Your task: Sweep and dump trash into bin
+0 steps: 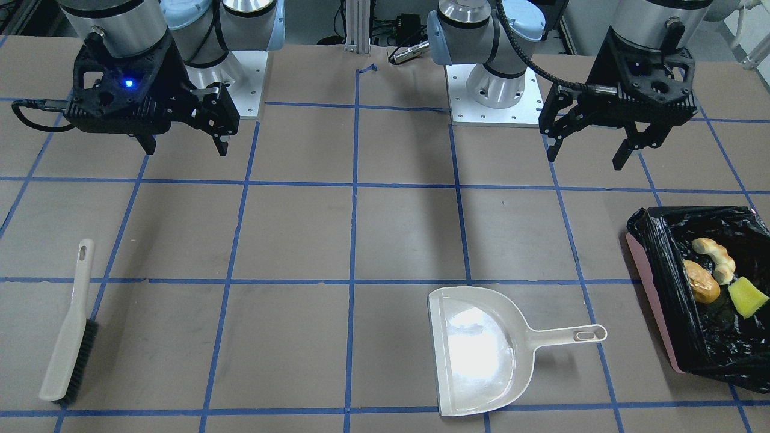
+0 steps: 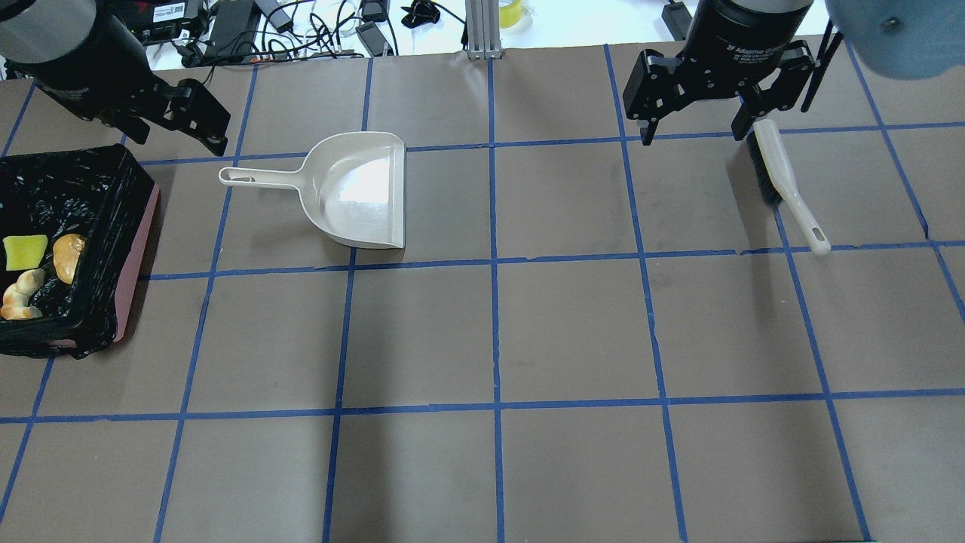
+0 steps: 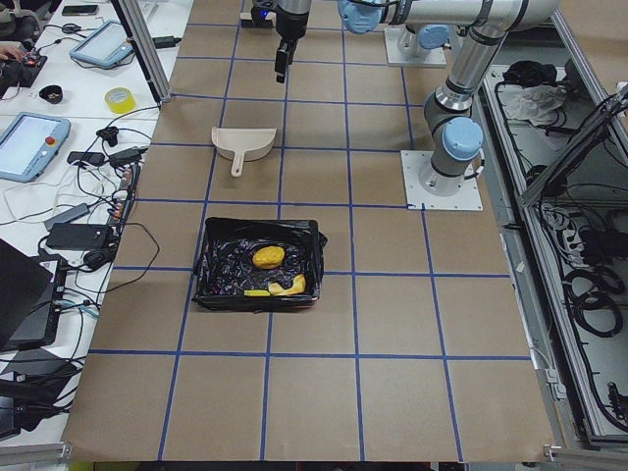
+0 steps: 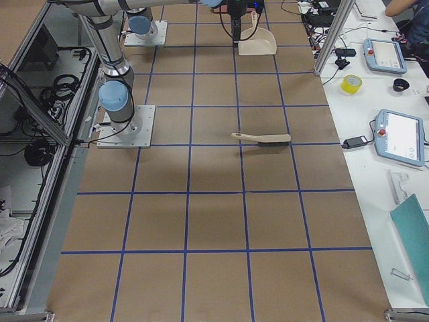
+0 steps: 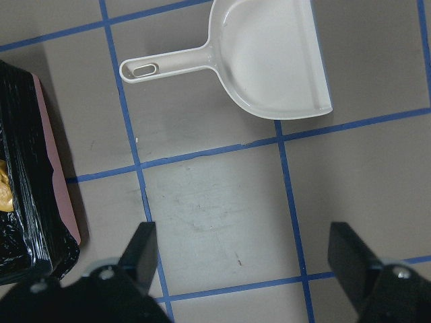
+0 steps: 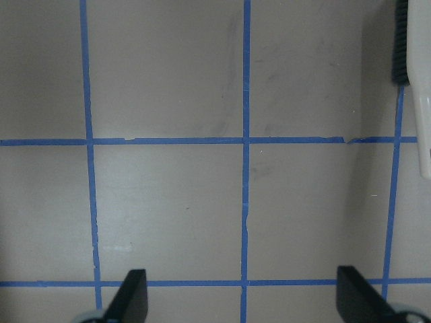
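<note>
I judge the job done: the trash [image 2: 30, 283] lies in the bin [image 2: 139, 234] at 9 o'clock, dustpan [image 2: 362, 192] and brush [image 2: 784, 181] lie free, left claw [image 2: 181, 139] and right claw [image 2: 693, 134] gape empty.

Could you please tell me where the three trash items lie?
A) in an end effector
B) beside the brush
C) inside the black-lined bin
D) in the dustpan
C: the orange lump, cream crescent and yellow sponge all lie inside the bin; the dustpan is bare.
</note>
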`<action>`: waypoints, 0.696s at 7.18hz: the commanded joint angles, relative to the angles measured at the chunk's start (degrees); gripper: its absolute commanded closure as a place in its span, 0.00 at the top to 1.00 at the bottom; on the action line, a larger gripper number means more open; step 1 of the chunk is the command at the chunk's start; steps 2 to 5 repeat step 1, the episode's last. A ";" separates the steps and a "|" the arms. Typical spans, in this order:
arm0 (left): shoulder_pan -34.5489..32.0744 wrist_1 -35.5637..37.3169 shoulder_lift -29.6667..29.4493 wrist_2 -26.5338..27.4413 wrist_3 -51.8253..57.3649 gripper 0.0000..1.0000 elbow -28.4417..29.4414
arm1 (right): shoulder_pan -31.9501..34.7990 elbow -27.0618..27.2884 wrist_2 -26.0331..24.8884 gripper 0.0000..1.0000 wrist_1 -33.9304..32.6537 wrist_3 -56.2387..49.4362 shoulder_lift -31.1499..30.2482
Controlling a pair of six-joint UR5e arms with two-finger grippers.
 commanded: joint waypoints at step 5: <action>0.28 0.04 0.01 -0.06 0.31 0.91 -0.17 | 0.00 0.00 0.00 1.00 0.00 0.00 0.00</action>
